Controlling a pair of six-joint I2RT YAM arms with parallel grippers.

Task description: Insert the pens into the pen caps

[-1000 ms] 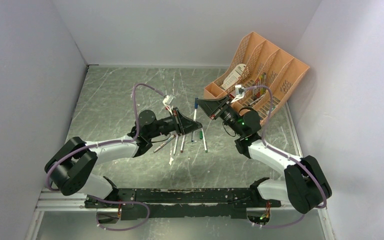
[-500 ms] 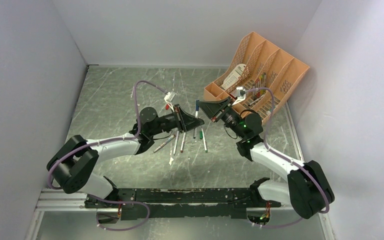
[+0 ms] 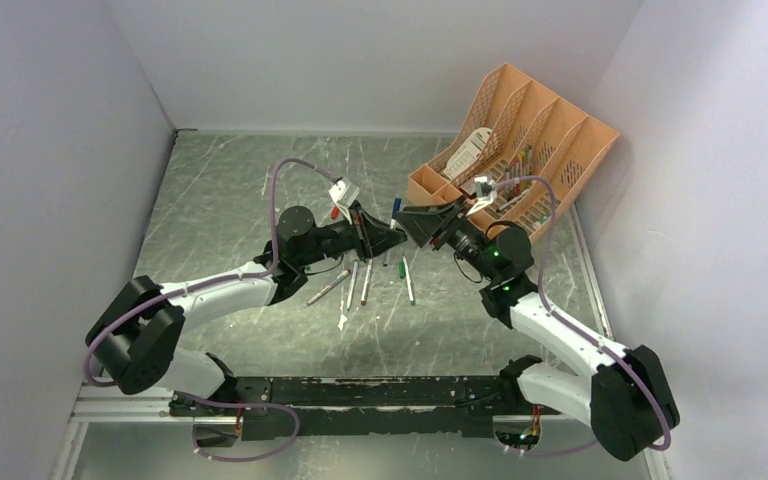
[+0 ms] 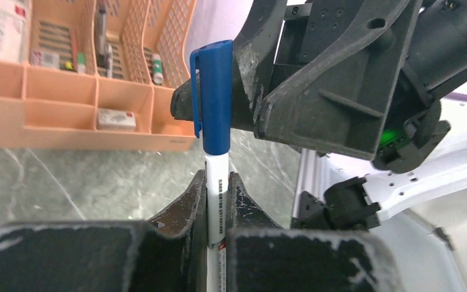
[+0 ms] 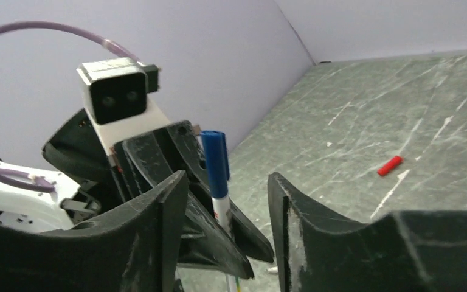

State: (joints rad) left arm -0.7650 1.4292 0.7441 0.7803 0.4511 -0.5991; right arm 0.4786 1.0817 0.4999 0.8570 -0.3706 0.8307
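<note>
**Blue-capped pen point(image 4: 217, 188) pinched in the left gripper point(image 4: 217, 182)**

In the left wrist view, the white barrel is seen clamped between pressed-together jaws, with the blue cap point(image 4: 214, 97) seated on its tip. In the right wrist view are the right gripper point(image 5: 226, 181) jaws shown spread, the cap in the gap between them, and a red cap point(image 5: 390, 165) lying on the table point(image 5: 438, 103).

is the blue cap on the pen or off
on: the blue cap sits over the top of the white pen, which is clamped in the left jaws; the right jaws stand open.

Pens point(image 3: 366, 283) lie on the table point(image 3: 220, 200) — organiser point(image 3: 560, 135) behind them, to the right.
</note>
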